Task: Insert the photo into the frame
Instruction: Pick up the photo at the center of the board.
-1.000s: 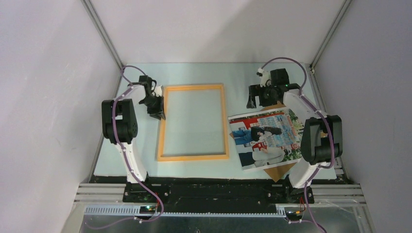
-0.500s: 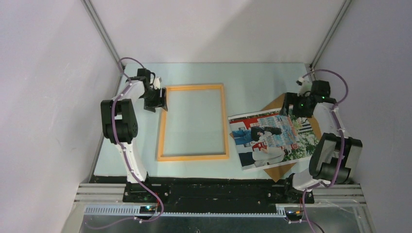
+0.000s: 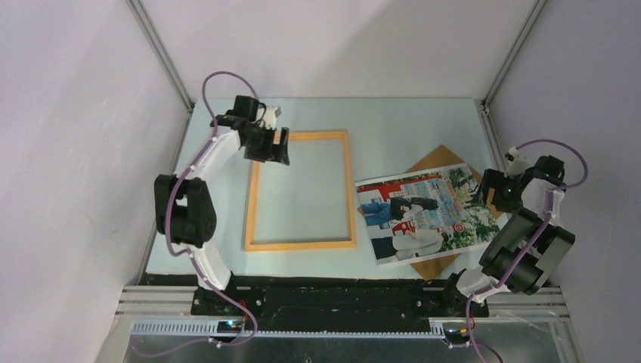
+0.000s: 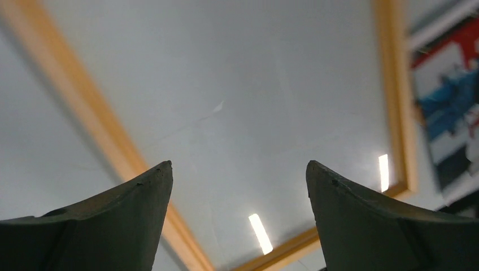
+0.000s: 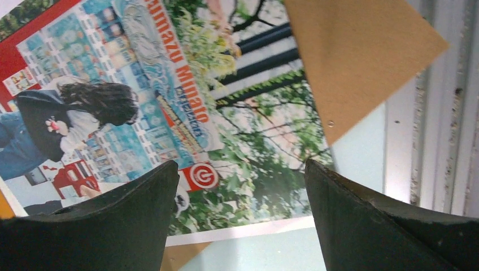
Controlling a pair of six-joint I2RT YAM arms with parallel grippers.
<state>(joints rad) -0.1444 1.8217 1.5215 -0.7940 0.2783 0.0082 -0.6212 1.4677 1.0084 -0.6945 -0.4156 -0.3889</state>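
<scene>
Photo (image 3: 423, 215) lies flat and face up on the table (image 3: 393, 125), just right of the frame (image 3: 301, 245) and a little askew to it. It rests on a brown board (image 3: 440, 160) whose corners stick out at the far and near sides. It is not in the frame, whose opening holds only a clear, shiny pane with the table seen through it.

Neither photo nor frame has moved over the last second; only the arms have. The right gripper (image 3: 487, 193) has swung away from the photo's far edge, out to the right and toward the near side. It now hangs over the photo's right edge, close to the table's right rim. Its wrist view shows the jaws spread wide with nothing between them, and below lie the photo (image 5: 141, 101) and a corner of the board (image 5: 361, 56). The left gripper (image 3: 278, 149) has left the outer side of the frame's left bar and come over its far left corner (it looks raised too, though height is hard to judge from above). Its jaws are likewise wide open and empty, with the frame (image 4: 390, 68) and a strip of photo (image 4: 446, 107) seen past them.

So the task is barely begun. The right arm seems to be lining up on the photo's right edge for a pick or a push toward the frame, and the left may be readying to steady the frame. A flat glossy sheet is hard to pinch, so it may slide, or the board may come with it.
</scene>
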